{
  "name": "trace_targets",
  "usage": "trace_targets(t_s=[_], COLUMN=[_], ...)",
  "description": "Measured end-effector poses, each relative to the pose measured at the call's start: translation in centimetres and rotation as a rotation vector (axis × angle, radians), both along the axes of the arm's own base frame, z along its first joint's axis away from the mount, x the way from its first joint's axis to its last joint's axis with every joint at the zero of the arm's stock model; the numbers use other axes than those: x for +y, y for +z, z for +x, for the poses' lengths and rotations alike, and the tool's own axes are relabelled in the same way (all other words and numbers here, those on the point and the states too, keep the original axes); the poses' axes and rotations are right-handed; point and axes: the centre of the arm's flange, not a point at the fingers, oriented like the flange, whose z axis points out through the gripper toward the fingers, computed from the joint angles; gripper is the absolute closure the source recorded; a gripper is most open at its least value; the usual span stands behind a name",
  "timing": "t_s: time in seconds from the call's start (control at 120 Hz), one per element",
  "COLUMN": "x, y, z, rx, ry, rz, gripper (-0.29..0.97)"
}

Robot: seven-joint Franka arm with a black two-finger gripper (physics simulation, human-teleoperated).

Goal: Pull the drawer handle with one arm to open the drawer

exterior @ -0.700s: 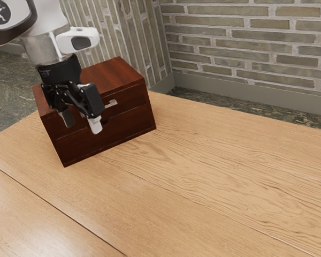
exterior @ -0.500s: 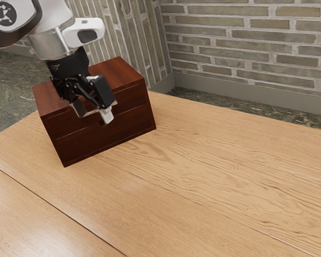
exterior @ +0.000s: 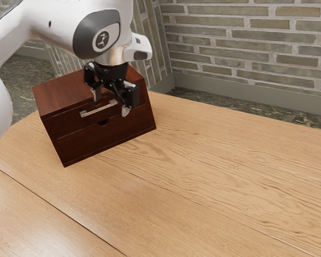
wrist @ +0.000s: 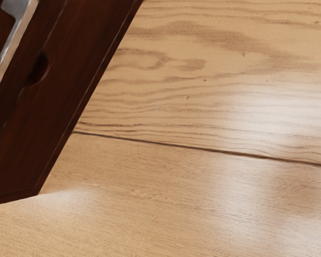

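- The claw (exterior: 111, 106) hangs open, fingers spread around the silver handle's (exterior: 98, 109) end toward the exterior view's right.
- The drawer (exterior: 64, 126) looks flush in its dark wooden box (exterior: 104, 134), at the worktop's (exterior: 214, 176) far corner.

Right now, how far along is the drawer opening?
Done: the gripper is at the wooden box, fingers apart by the end of the handle toward the exterior view's right. In hand: lining up on the handle; no grip shows yet. Left: close on the handle and pull, since the drawer front sits flush with the box, shut.
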Motion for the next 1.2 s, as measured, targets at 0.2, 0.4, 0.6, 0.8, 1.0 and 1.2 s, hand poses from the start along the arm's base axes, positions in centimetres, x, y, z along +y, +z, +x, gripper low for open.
trace_targets(t_s=[0.2,0.4,0.6,0.8,1.0,1.2], x=[1.9,14.4,15.2,12.3,11.2,11.5], y=[-1.5,-4.8,-6.2,-5.9,-6.5,-8.4], z=[1.8,3.2,3.8,4.5,5.1,6.3], rx=[0.048,0.074,0.09,0.111,0.161,0.208], ry=[0.009,0.149,0.117,0.032,-0.105,-0.206], rz=[0.176,0.148,0.118,0.147,0.15,0.155], gripper=[0.03,0.03,0.03,0.04,0.04,0.04])
